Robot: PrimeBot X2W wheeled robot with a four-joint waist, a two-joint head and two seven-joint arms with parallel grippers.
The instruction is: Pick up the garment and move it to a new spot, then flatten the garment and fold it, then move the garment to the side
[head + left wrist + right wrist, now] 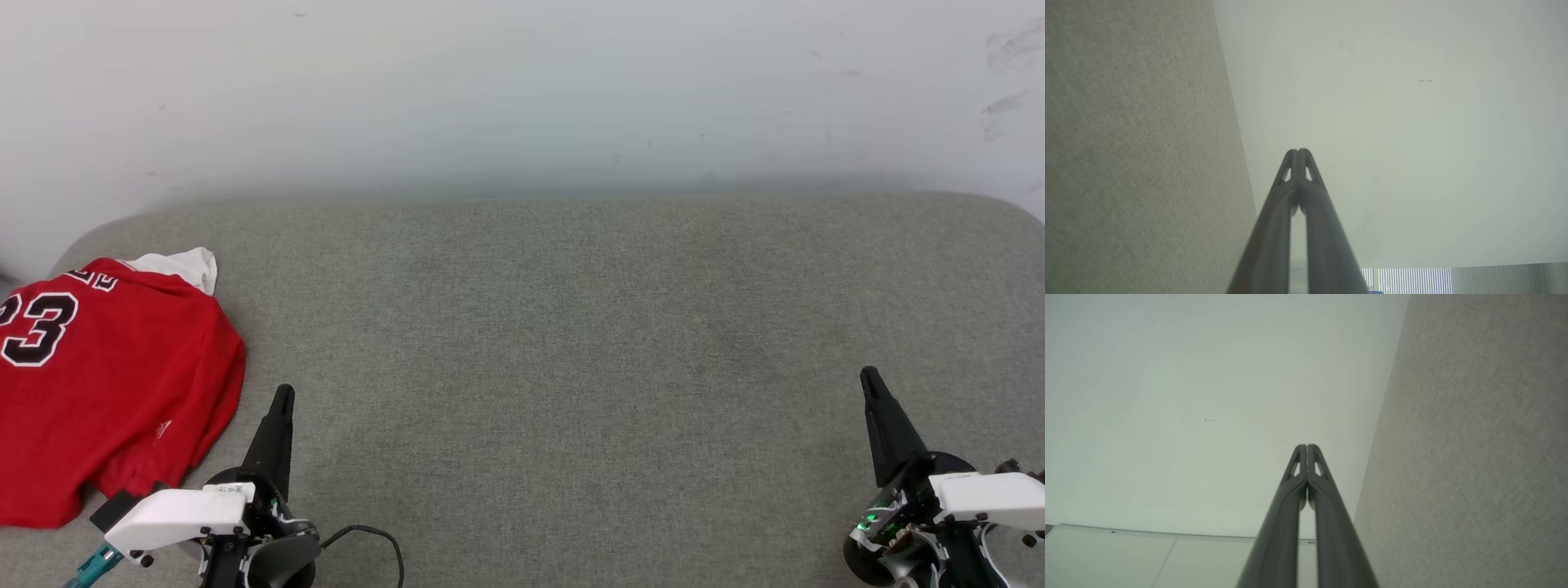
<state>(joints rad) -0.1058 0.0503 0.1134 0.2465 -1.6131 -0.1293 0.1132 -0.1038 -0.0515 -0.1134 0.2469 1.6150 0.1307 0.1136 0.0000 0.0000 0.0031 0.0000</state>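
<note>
- At 9 o'clock in the head view: the garment (114, 384), red, lying folded on the grey fabric surface (571, 343) and running off the picture's left edge.
- Toward 10 o'clock on that red cloth: a black, white-edged "23" (33, 327), partly cut by the edge, with black lettering (94, 280) above it, too cropped to read.
- At the cloth's 1 o'clock corner: a white sleeve (184, 265), poking out from under the red.
- Just beside the cloth's 4 o'clock edge: the left claw (283, 392), fingers pressed together into one dark point, gripping nothing, aimed near 12 o'clock; tip apart from the cloth.
- In the left wrist view: both fingertips meeting, grey fabric at 9 o'clock, pale wall elsewhere.
- At 5 o'clock from that claw's base: a dark cable (384, 539), looping over the grey fabric.
- At 12 o'clock, behind the fabric's far edge: the wall (522, 90), with faint scuffs toward 2 o'clock.
- At 4 o'clock in the head view: the right claw (869, 374), likewise closed tight with nothing in it, leaning toward 11 o'clock, well apart from the red cloth; a green light (870, 518) glowing at its base.
- In the right wrist view: fingertips touching, grey fabric at 3 o'clock, wall at 9 o'clock.
</note>
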